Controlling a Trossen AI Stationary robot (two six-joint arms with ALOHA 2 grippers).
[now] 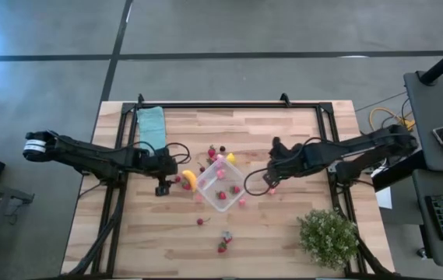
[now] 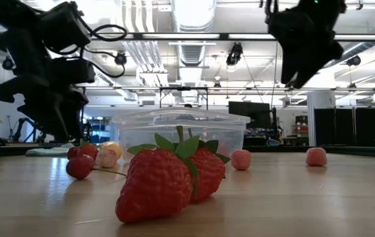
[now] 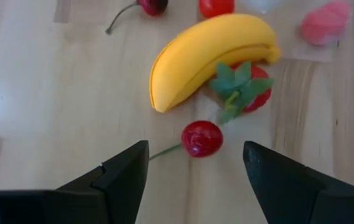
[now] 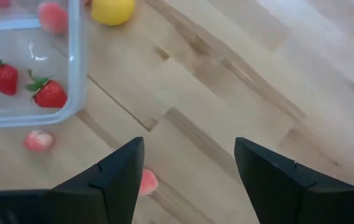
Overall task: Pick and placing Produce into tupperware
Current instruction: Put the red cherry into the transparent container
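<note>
Sitting near the middle of the tabletop, the tupperware [image 1: 222, 185] already has a few strawberries [image 4: 1, 77] and a pink piece inside, while most of the produce lies loose around it: a banana [image 3: 201, 59] just off its left side, pink pieces by its right side, and a small cluster toward the tabletop's near edge.

The left gripper [image 3: 195, 168] hovers low over a red cherry [image 3: 202, 138] that rests just beside the banana and a leafy strawberry [image 3: 246, 87]. Its fingers are spread wide and hold nothing; the cherry sits between them. To do this pick well, I judge the fingers should come straight down around the cherry's round body, not its thin stem, and stay clear of the banana so nothing gets nudged away. A gentle squeeze seems wise, since a round piece could roll or pop out.

The right gripper [image 4: 189, 168] hangs over the wood to the right of the tub, also parted and empty, with a pink piece [image 4: 147, 182] lying by one finger.

A potted plant [image 1: 328, 237] stands at the near right corner, and a teal cloth [image 1: 152, 124] lies by the far edge.
</note>
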